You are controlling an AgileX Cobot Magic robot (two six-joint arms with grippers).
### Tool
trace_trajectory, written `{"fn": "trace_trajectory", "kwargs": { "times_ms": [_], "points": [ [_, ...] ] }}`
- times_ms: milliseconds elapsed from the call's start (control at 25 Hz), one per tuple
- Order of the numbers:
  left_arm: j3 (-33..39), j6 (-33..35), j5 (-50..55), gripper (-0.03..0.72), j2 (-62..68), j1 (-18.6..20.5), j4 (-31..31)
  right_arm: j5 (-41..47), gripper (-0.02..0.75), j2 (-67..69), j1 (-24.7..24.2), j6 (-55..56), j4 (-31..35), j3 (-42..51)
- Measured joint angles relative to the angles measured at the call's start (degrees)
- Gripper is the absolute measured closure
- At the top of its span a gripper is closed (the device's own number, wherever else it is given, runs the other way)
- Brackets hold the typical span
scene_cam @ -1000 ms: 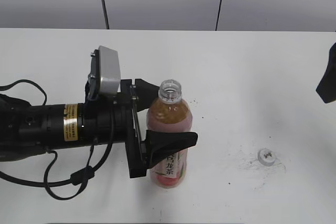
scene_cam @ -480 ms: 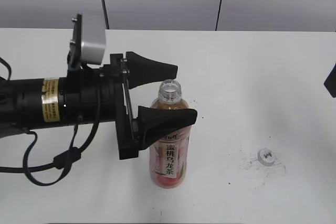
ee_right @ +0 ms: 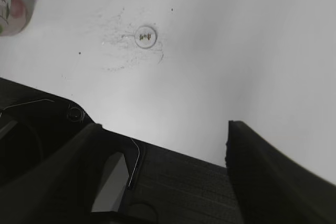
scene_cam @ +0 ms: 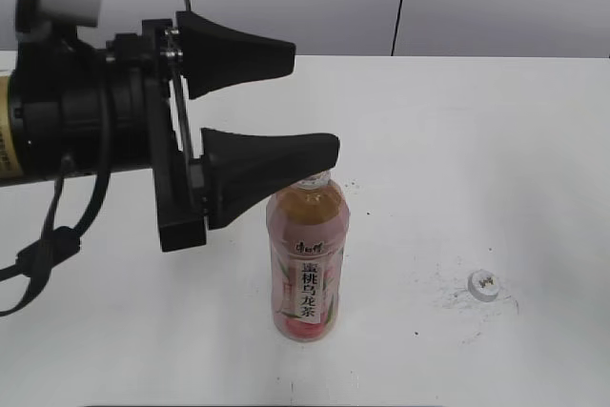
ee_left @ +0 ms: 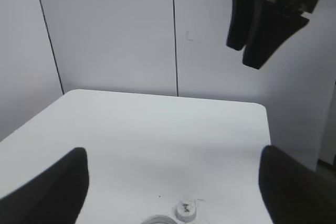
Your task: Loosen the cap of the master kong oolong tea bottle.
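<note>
Left pincer [scene_cam: 300,102] wide apart, empty, above uncapped bottle [scene_cam: 305,269].

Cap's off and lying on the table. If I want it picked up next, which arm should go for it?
Right, probably. The cap lies right of the bottle, on the right arm's side, and shows in the right wrist view with the right jaws open. The left gripper, open too, hangs above the bottle, farther off.

The white, smudged counter [scene_cam: 477,140] carries a clear plastic bottle of amber tea with a pink label [scene_cam: 306,264], upright, and a small white screw cap [scene_cam: 485,285] well apart.
</note>
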Motion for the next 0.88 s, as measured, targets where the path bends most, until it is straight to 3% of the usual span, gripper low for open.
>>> {"fn": "trace_trajectory", "kwargs": {
  "times_ms": [560,880],
  "points": [
    [0.00,-11.20,10.08,0.101,-11.86,0.00,1.04,-1.15,0.194,-27.45,0.00,0.87,-0.44,21.35],
    [0.00,-18.65,13.66,0.103,-17.62,0.00,9.40,-3.00,0.194,-42.30,0.00,0.90,-0.37,24.99]
  ]
}}
